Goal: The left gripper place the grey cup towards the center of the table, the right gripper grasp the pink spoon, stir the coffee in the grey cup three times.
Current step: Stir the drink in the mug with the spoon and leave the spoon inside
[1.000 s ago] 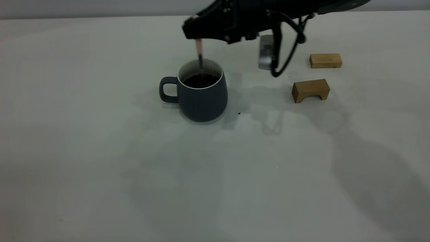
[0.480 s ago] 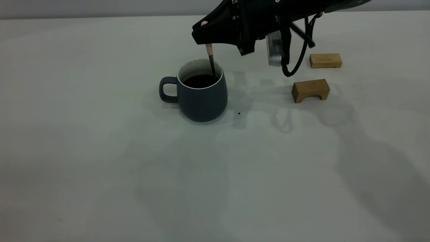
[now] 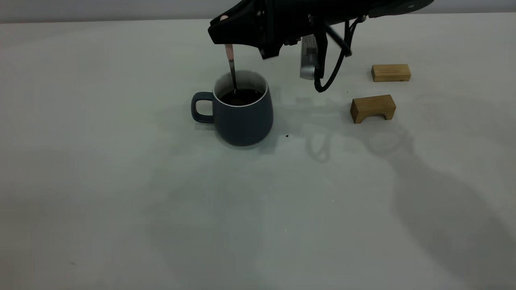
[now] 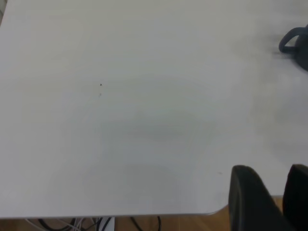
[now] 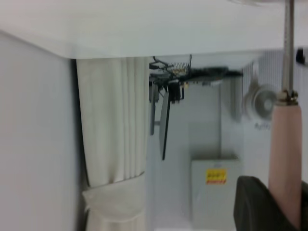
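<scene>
I see the matte slate-grey rounded cup (image 3: 243, 117) on the pale table (image 3: 121, 181), loop handle pointing left, glossy dark coffee (image 3: 241, 97) inside. My black right gripper (image 3: 226, 34) clamps the slim pink-handled spoon (image 3: 231, 66) nearly upright, metal bowl dipped in. I can't tell the left gripper's (image 4: 269, 192) state.

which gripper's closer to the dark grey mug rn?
Right. The right gripper hangs just above the dark slate-grey mug, holding the pink-handled spoon dipped in it. The left gripper sits far off at the table edge.
</scene>
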You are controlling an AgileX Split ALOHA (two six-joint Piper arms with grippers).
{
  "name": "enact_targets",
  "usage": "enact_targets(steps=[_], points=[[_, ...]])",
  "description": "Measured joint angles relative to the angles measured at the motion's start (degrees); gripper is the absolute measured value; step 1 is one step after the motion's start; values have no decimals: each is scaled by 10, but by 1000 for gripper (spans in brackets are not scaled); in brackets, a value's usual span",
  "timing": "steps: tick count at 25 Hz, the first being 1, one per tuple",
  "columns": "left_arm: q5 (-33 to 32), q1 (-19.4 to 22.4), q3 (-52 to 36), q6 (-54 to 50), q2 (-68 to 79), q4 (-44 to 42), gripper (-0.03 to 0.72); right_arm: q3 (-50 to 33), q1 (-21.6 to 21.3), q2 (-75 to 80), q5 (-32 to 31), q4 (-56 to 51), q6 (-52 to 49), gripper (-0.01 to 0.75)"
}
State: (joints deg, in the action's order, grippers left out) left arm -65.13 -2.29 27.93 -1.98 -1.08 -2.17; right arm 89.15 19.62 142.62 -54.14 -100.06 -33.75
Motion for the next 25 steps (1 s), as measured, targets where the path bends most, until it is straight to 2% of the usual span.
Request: enact_targets(steps=[5,10,16,20,25], points=[[0,0,0,0,0,0,243,0,-19,0,8,64,33,96],[0,0,0,0,0,0,243,0,-30,0,-22,125,-52,96],[0,0,0,0,0,0,243,0,-1,0,-20,68,-110,96],[0,0,0,0,0,0,243,0,13,0,1,19,-70,96],[0,0,0,0,0,0,243,0,3,16,8,24,21,96]])
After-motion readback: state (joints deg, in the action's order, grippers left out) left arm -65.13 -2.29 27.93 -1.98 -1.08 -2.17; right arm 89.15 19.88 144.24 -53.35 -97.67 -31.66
